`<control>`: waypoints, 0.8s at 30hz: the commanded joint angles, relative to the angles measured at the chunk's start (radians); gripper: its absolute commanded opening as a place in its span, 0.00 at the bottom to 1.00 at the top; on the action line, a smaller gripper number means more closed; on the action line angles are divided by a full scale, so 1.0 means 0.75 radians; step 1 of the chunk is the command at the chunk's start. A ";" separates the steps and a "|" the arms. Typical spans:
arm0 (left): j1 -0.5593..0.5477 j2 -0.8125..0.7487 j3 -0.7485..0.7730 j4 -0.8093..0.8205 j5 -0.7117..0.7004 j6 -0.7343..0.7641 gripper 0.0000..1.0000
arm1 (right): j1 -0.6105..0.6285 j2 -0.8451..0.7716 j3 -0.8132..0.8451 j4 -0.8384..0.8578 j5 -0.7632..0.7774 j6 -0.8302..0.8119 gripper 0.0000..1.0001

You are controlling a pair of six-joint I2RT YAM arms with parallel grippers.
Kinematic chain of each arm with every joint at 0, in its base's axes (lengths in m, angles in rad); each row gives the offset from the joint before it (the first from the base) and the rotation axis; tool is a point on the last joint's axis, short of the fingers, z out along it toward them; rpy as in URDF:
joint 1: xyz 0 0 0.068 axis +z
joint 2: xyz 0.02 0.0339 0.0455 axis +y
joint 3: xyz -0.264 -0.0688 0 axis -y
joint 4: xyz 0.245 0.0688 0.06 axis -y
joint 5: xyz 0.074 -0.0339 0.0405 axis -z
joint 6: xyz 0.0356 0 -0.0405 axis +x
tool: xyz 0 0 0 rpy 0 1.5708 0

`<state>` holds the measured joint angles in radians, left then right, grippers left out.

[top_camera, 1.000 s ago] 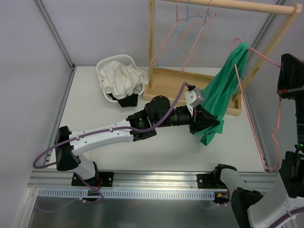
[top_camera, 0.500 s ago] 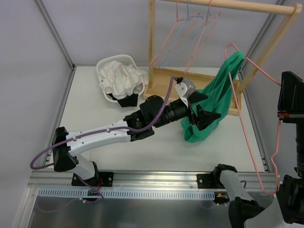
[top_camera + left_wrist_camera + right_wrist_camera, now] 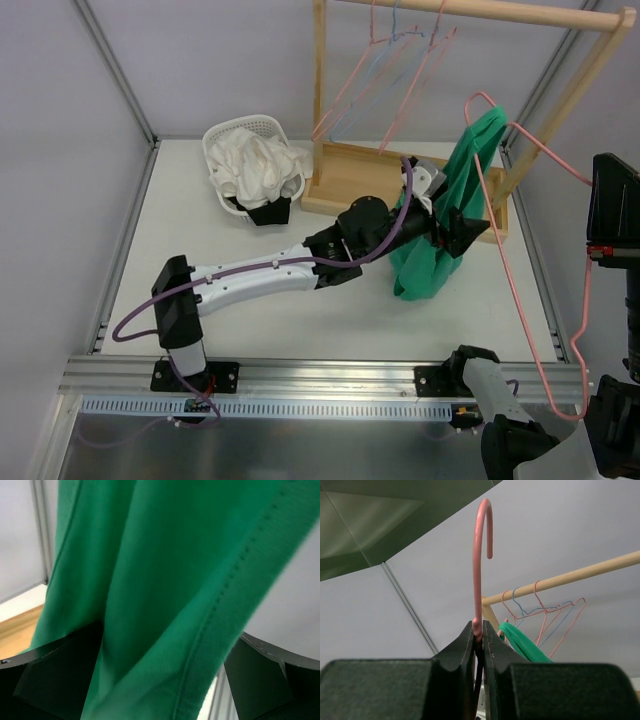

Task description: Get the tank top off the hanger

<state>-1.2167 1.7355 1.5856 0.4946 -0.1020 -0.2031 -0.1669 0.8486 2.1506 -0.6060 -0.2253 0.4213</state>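
Over the surface (image 3: 200, 240), beside the wooden rack (image 3: 320, 100), the green tank top (image 3: 422, 268) hung from the pink hanger (image 3: 477, 580). The left tool (image 3: 165, 645) gaped wide — fabric hanging between its fingers — while the right tool (image 3: 478, 630) pinched the hanger's neck.

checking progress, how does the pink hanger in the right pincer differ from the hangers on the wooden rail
Held hanger: off the wooden rail, tilted, neck clamped in the right pincer, green tank top draped on it. Rail hangers: hooked on the rail, bare. Both are thin wire.
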 commanded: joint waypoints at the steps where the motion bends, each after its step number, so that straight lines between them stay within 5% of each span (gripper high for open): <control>1: 0.021 0.050 0.131 0.077 -0.121 0.038 0.99 | -0.005 -0.004 0.029 0.153 -0.017 0.074 0.00; 3: 0.023 0.061 0.166 0.059 -0.181 0.091 0.95 | -0.002 -0.013 0.029 0.149 -0.017 0.084 0.00; 7: 0.023 0.000 0.134 0.044 -0.297 0.195 0.13 | -0.002 -0.035 0.031 0.101 -0.017 0.101 0.00; 8: 0.023 -0.029 0.115 0.040 -0.374 0.199 0.00 | -0.004 -0.041 0.029 0.088 -0.017 0.101 0.00; 15: 0.025 -0.393 -0.296 0.040 -0.532 0.214 0.00 | 0.000 -0.109 -0.028 0.018 -0.029 0.080 0.00; 24: 0.168 -0.676 -0.361 -0.170 -0.670 0.209 0.00 | 0.000 -0.209 -0.192 -0.008 -0.284 0.358 0.00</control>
<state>-1.1267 1.2678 1.3087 0.3958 -0.5205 -0.0620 -0.1669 0.7025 2.0293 -0.6670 -0.3405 0.5640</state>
